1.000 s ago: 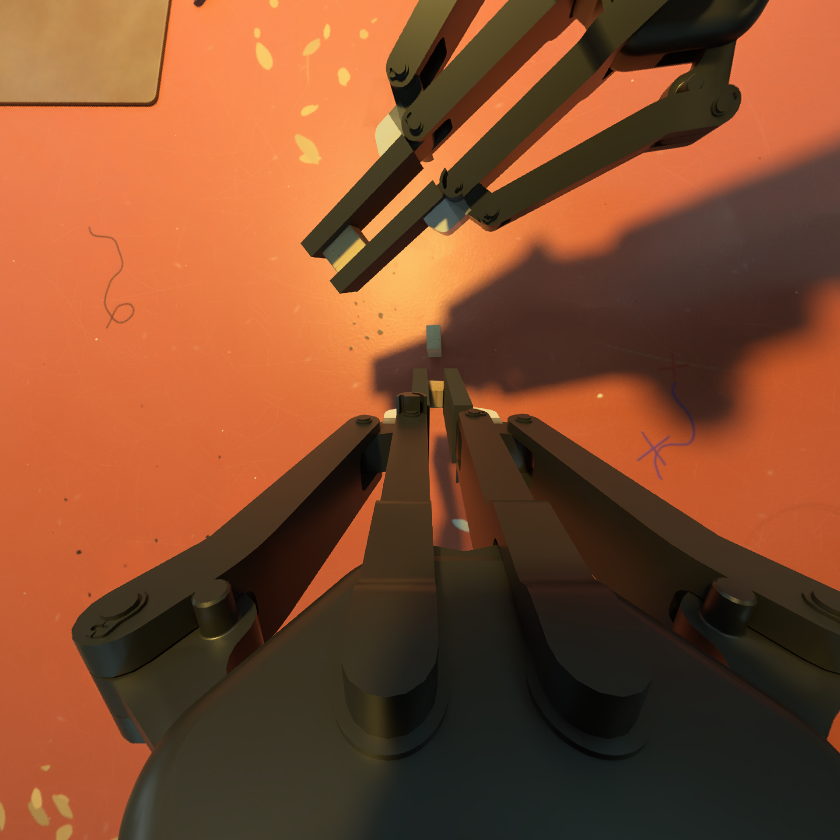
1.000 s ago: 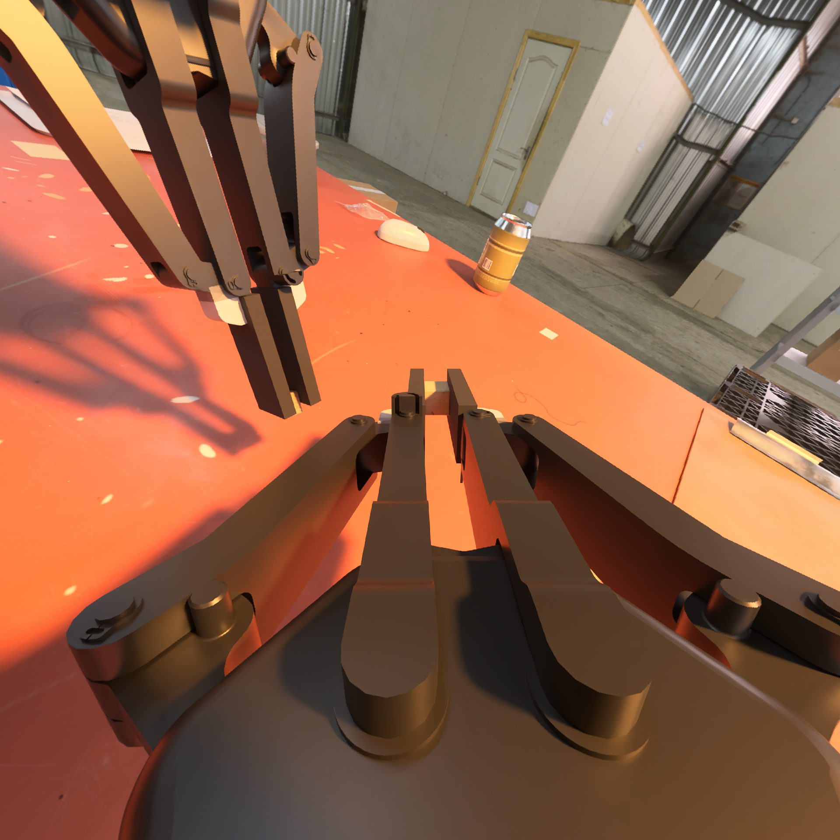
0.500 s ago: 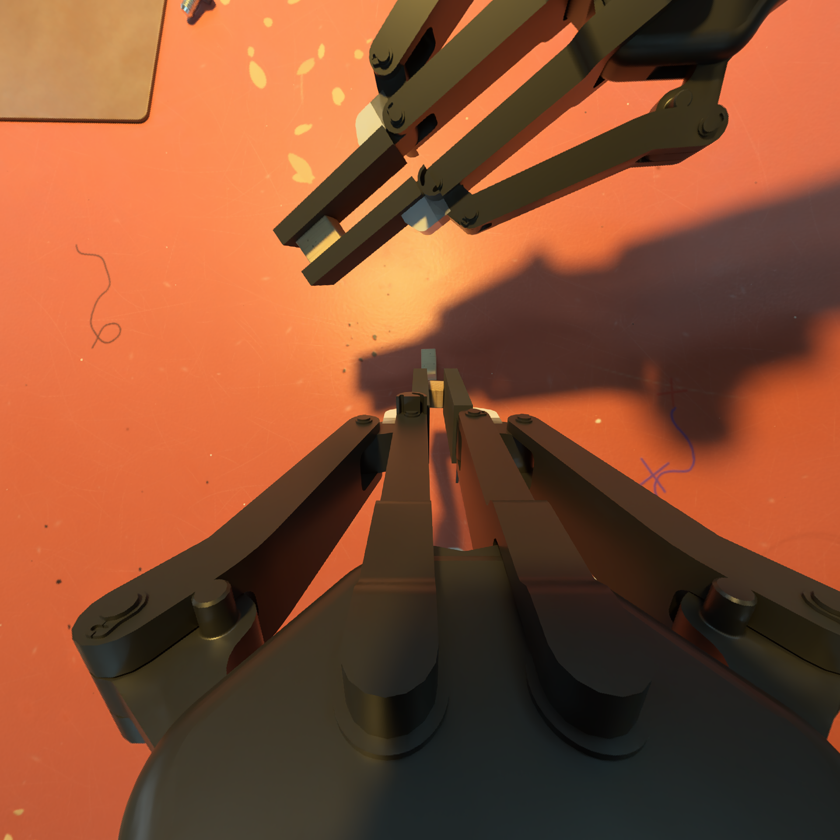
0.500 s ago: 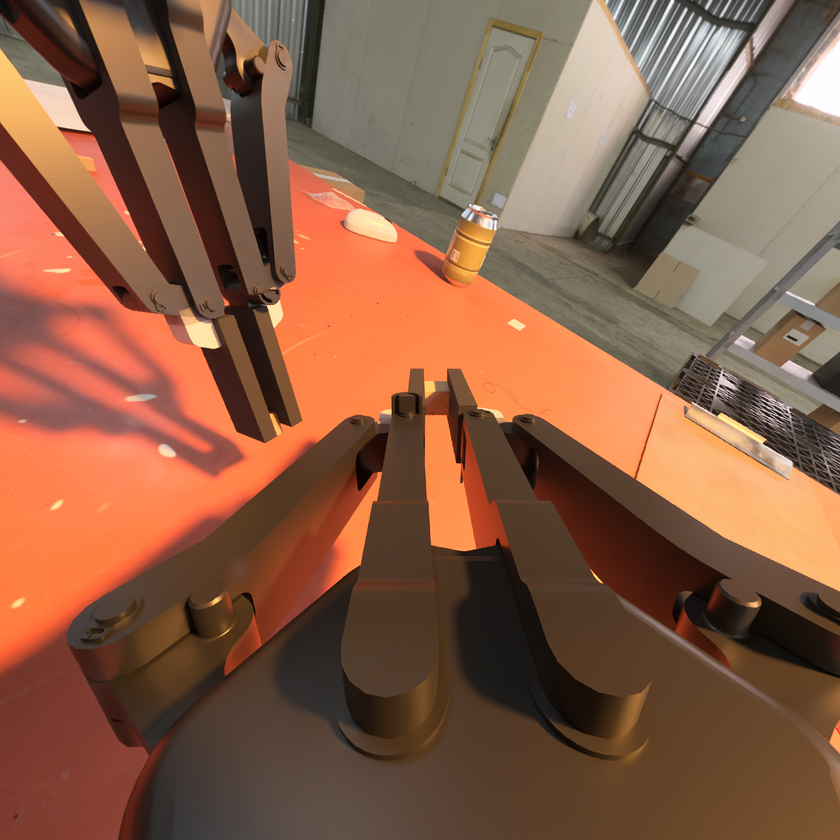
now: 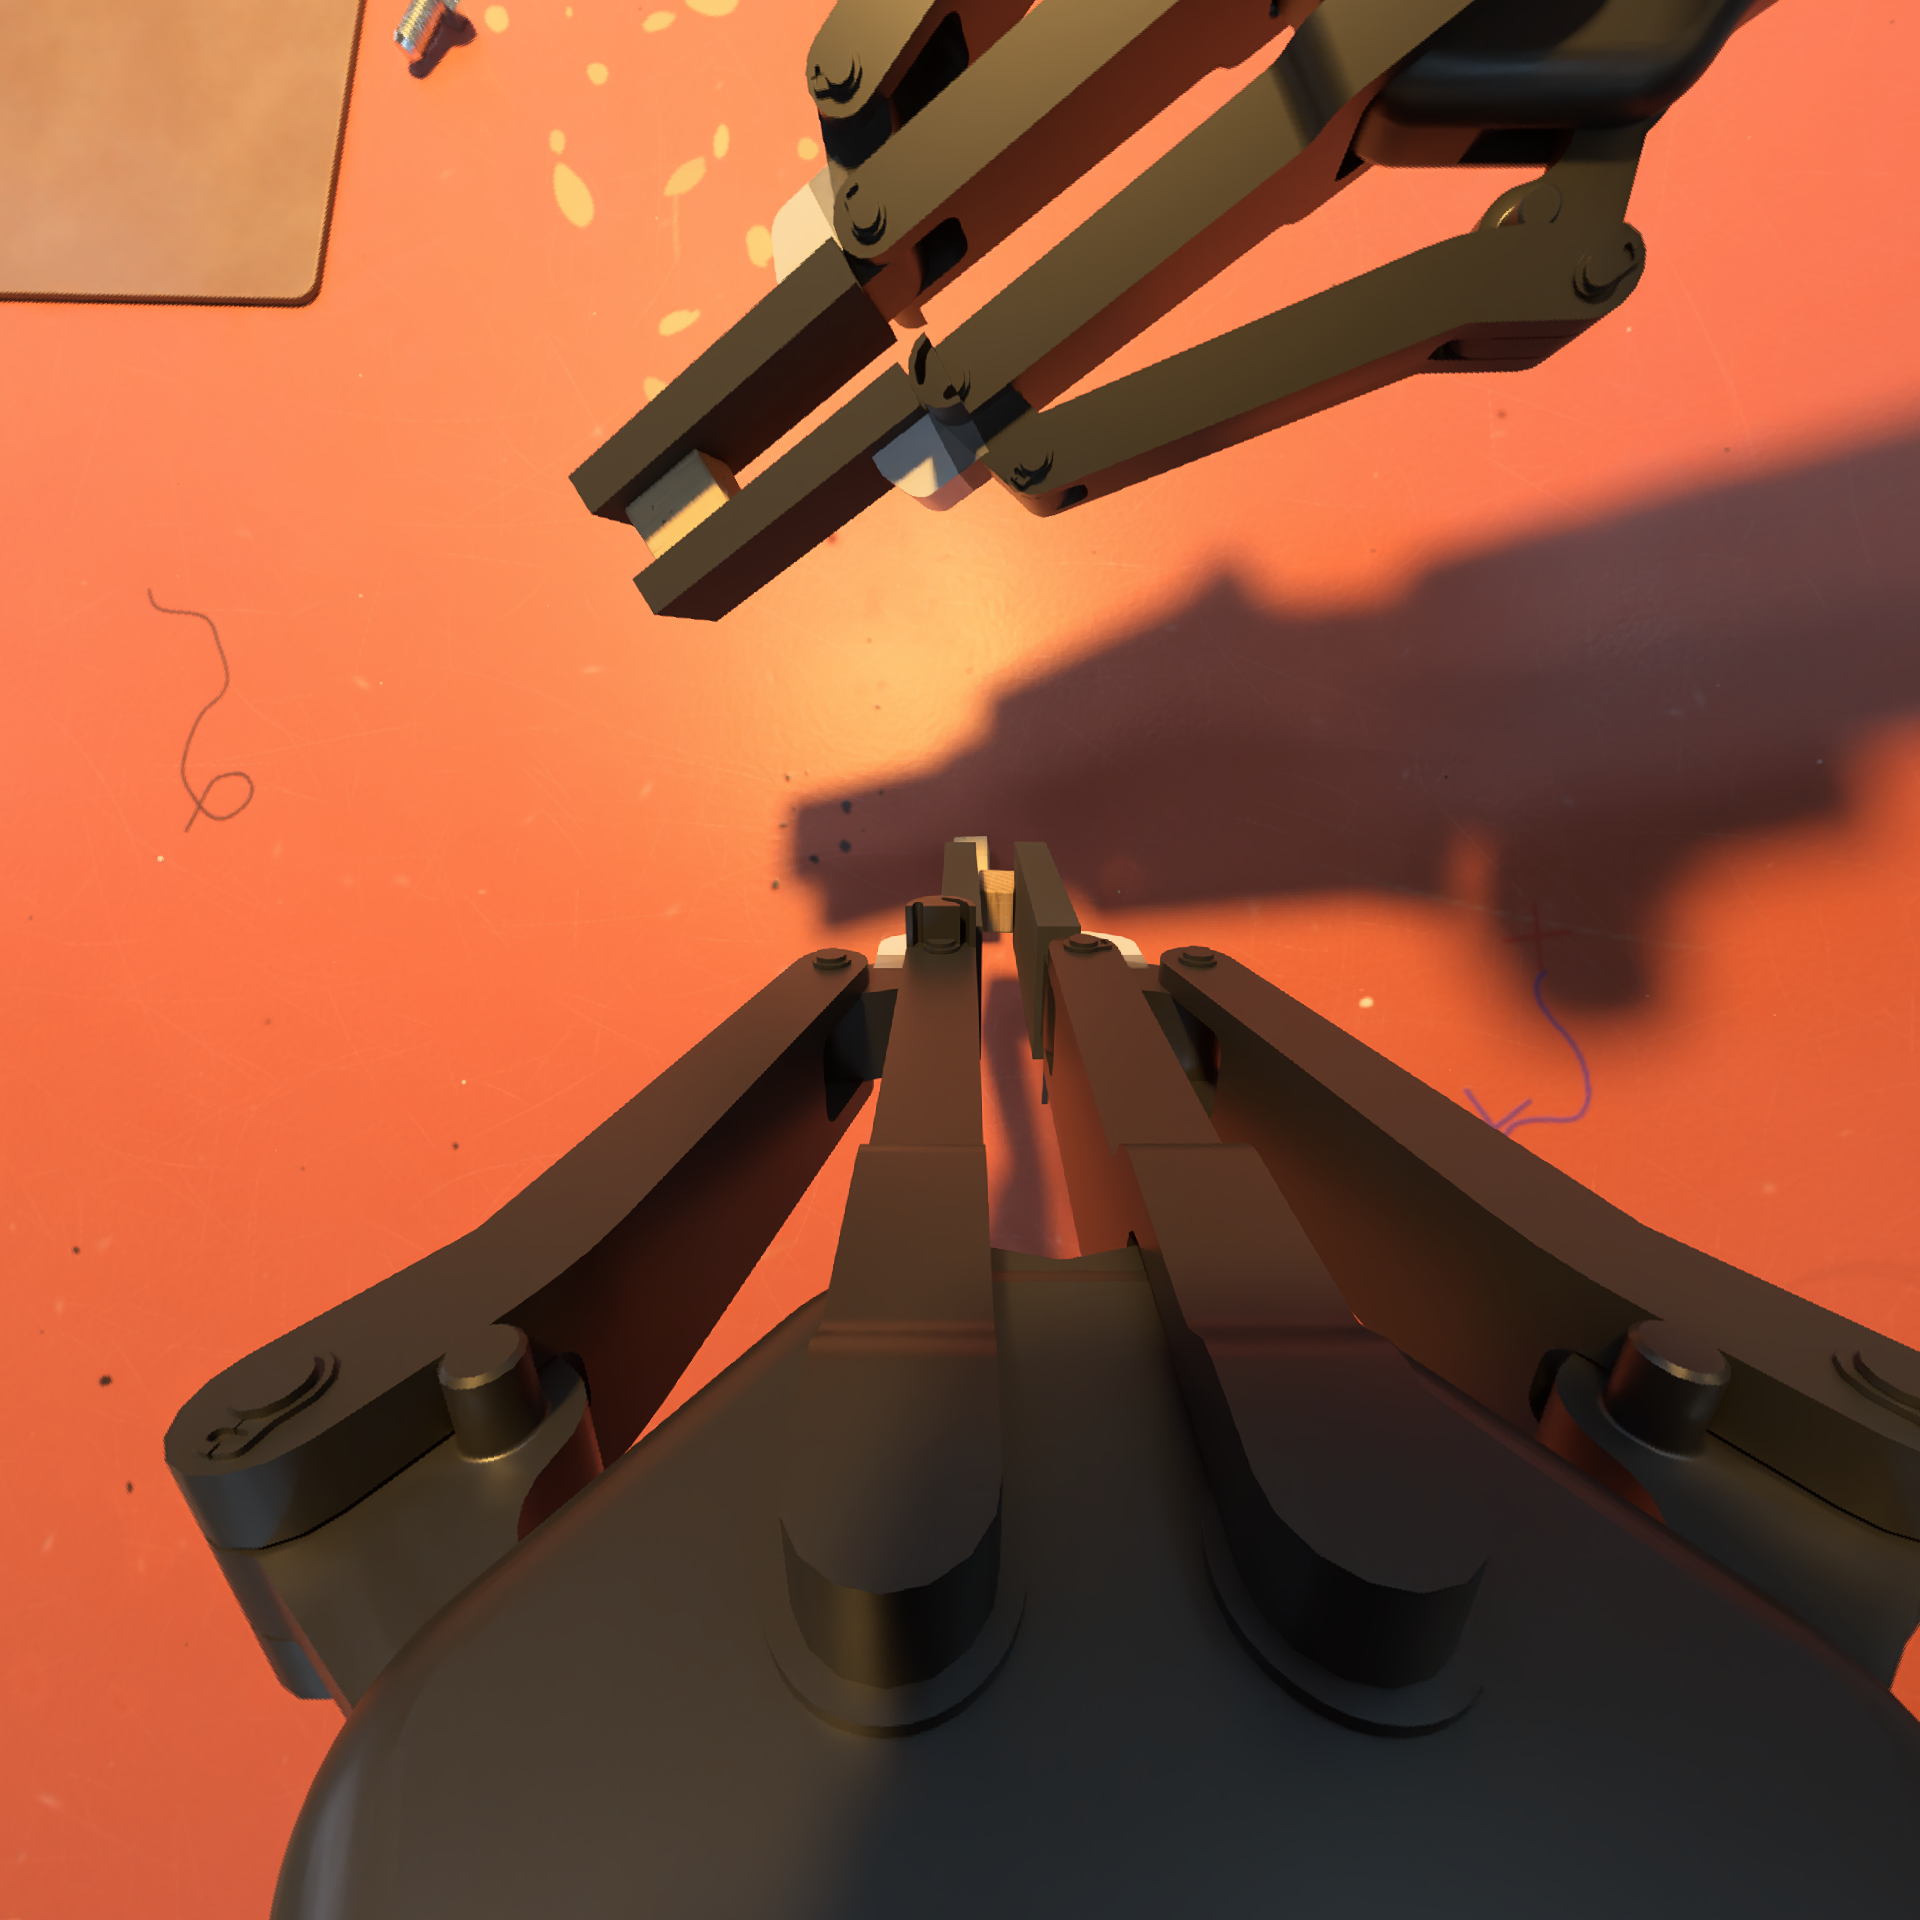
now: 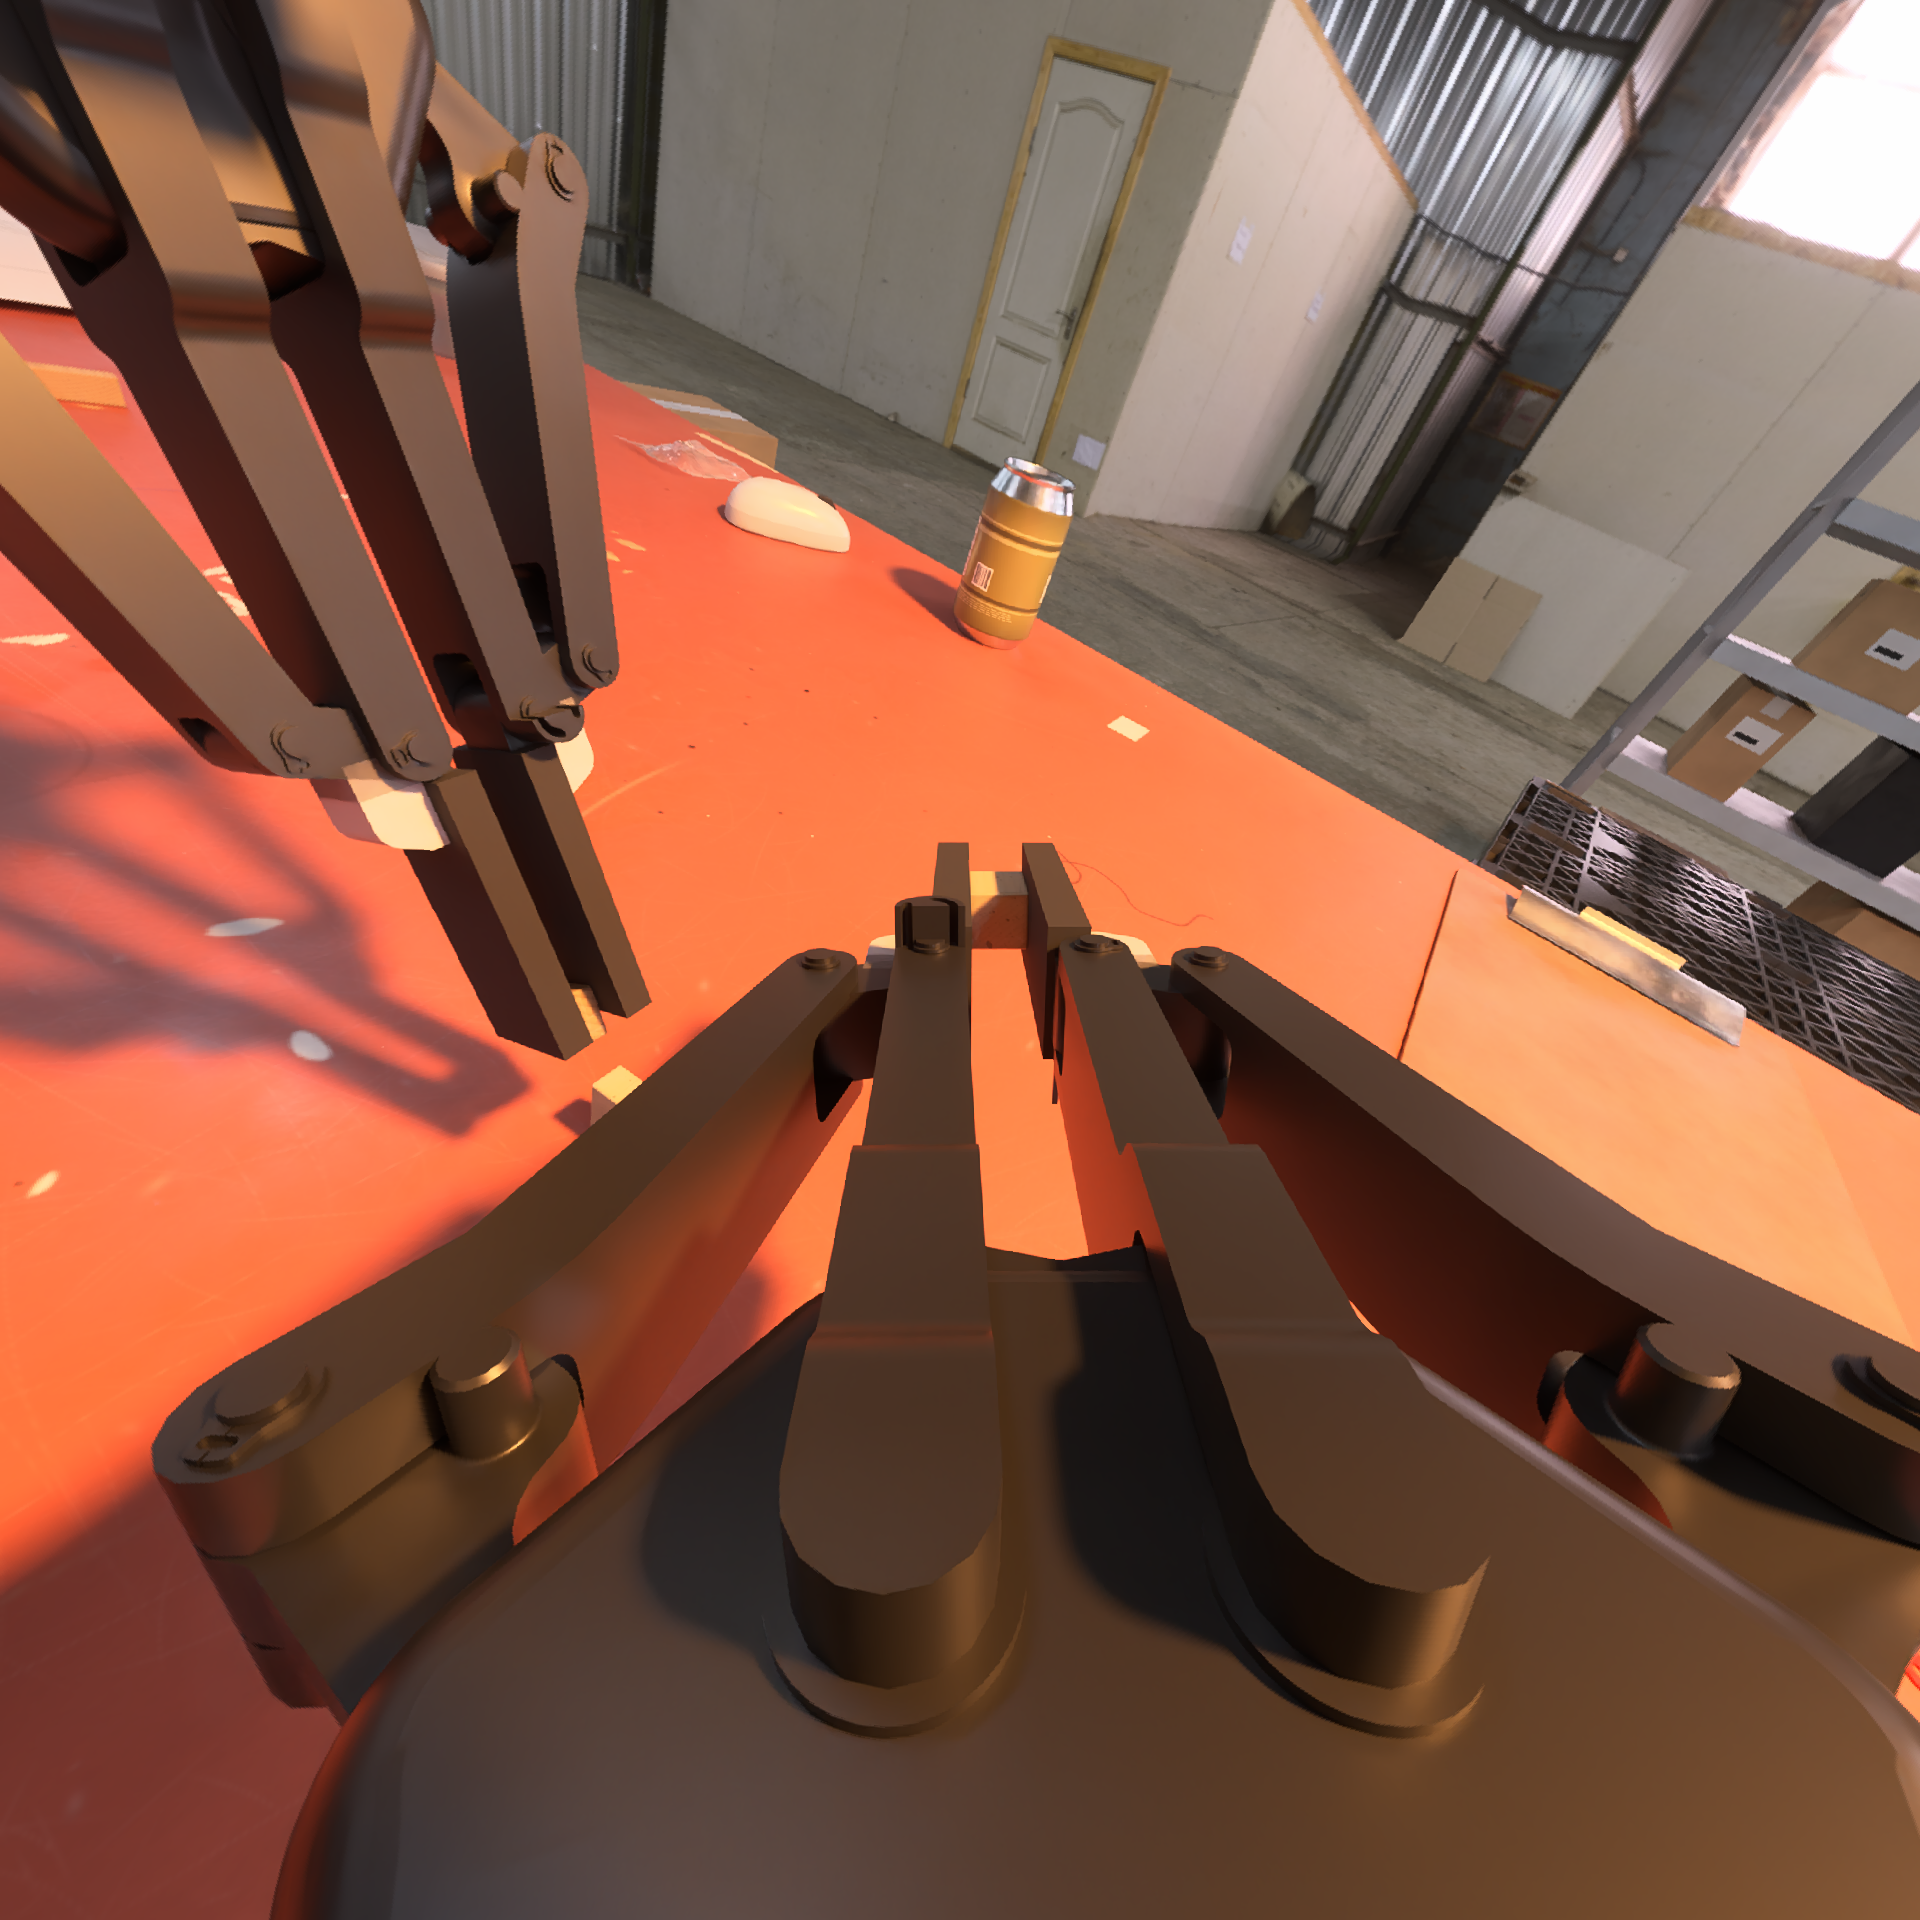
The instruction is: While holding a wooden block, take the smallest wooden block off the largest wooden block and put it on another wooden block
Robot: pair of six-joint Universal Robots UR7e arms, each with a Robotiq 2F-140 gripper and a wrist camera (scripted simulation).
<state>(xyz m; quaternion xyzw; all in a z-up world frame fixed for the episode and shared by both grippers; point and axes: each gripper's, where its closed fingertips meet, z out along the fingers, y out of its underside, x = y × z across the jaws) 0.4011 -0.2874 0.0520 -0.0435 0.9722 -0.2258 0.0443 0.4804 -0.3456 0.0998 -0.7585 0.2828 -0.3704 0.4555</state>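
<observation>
In the left wrist view my left gripper [image 5: 992,862] points down at the orange table [image 5: 416,987], shut on a small wooden block [image 5: 997,899]. Just beyond its tips a second block [image 5: 971,844] lies on the table in shadow, mostly hidden by one finger. My right gripper [image 5: 639,551] hangs above, shut on a larger pale wooden block [image 5: 681,504]. In the right wrist view my right gripper [image 6: 995,868] is shut on that block [image 6: 997,904]. The left gripper [image 6: 592,1023] hovers just above the block on the table [image 6: 615,1086].
A tan mat [image 5: 156,145] and a screw [image 5: 421,26] lie at the far left in the left wrist view. In the right wrist view, an orange can [image 6: 1016,556] and a white rounded object [image 6: 787,514] stand near the far edge, with a black grate [image 6: 1714,935] at right.
My left gripper has moved over the block on the table, which now sits at its fingertips. The right wrist view has shifted, and the block on the table now shows in it.
</observation>
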